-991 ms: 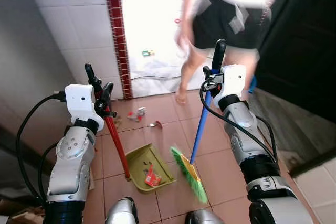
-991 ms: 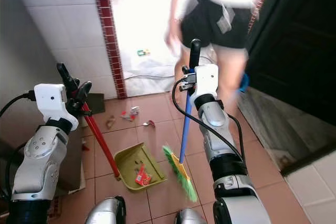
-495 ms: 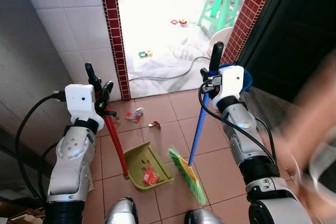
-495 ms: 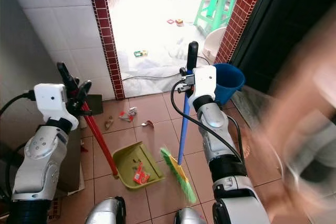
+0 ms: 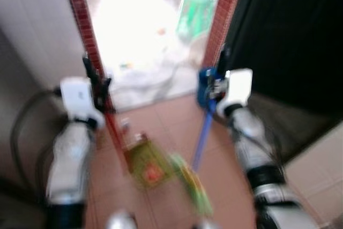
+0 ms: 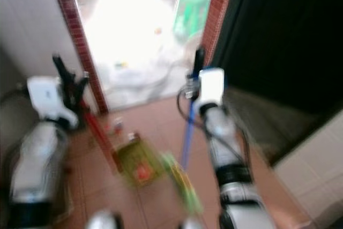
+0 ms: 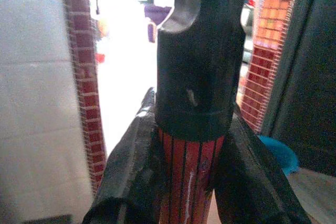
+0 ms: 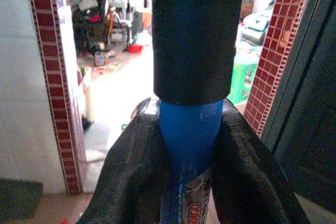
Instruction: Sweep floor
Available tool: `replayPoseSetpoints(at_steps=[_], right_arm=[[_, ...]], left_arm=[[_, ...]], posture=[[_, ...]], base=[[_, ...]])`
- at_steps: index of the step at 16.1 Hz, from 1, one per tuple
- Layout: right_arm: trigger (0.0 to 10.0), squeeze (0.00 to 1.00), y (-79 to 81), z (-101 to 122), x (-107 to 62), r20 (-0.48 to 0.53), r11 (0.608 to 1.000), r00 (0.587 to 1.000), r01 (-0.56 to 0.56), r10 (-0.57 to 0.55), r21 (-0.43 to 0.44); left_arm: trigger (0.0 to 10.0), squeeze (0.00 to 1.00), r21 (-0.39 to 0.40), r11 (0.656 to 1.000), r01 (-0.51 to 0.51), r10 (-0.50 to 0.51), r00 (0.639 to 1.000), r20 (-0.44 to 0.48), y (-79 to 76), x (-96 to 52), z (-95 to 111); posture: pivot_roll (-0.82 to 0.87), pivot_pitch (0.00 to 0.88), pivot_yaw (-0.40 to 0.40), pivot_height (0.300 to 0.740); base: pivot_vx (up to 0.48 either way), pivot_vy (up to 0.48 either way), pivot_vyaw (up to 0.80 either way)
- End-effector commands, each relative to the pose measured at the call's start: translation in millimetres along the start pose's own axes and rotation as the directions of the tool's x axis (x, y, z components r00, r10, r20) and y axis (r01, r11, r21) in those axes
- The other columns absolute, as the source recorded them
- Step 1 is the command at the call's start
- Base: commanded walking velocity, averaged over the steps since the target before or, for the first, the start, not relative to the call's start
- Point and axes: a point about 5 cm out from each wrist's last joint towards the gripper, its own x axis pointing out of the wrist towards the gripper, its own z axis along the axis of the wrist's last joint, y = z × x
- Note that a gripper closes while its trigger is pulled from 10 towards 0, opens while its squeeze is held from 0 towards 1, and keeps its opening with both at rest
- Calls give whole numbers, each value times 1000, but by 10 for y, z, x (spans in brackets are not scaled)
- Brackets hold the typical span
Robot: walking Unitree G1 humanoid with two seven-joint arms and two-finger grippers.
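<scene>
The head views are heavily blurred. The left gripper (image 7: 190, 182) is clamped on the red ribbed handle (image 7: 189, 171) of the yellow-green plastic dustpan (image 5: 147, 165), which rests on the terracotta tile floor (image 5: 166, 119) with a red scrap inside. The right gripper (image 8: 190, 171) is clamped on the blue broom handle (image 8: 189, 145) just below its black end grip. The green-bristled broom head (image 5: 193, 186) lies just beside the dustpan. A red brick-tiled doorway (image 8: 44, 77) stands ahead.
</scene>
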Motion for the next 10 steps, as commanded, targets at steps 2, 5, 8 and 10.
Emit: replayPoseSetpoints(at_steps=[2,5,8,10], right_arm=[[10000,0,63,145,67,59,1000,998,-23,23,2],[10000,0,62,146,69,57,1000,998,-24,24,1],[10000,0,62,150,72,58,1000,998,-25,26,-3],[10000,0,58,151,75,57,1000,998,-25,25,-7]], left_arm=[[10000,0,17,1000,2,-3,997,78,18,36,170],[10000,0,14,1000,5,-6,997,76,15,40,165],[10000,0,8,1000,9,-10,997,78,-6,44,166],[10000,0,5,1000,14,-15,996,83,-11,44,165]], posture=[[-50,58,-33,740],[-51,55,-32,740],[-51,52,-34,740],[-53,48,-33,740]], base=[[317,0,0],[320,0,0],[185,0,0],[0,0,0]])
